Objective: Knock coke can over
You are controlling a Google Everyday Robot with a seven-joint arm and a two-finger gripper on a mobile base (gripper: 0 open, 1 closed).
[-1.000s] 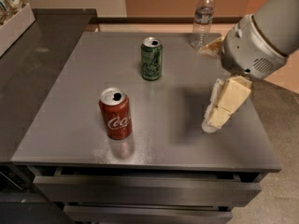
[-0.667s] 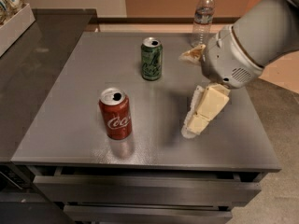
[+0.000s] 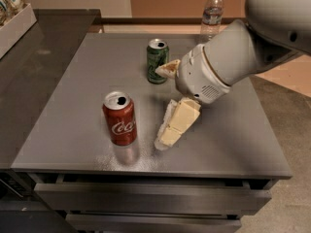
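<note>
The red coke can [image 3: 119,119] stands upright on the grey table [image 3: 73,130], near the front left. My gripper [image 3: 163,106] hangs just to the right of the can, a short gap away, at about can height. It is open and empty: one cream finger [image 3: 176,125] points down to the table beside the can, the other [image 3: 166,69] sits up by the green can.
A green can [image 3: 157,61] stands upright behind the gripper. A clear plastic bottle [image 3: 212,12] stands at the back right edge. A white tray [image 3: 17,23] sits on the dark counter at the left. Drawers run below the table's front edge.
My gripper has moved left across the table, from the right side to just beside the coke can. Neither can has moved.
</note>
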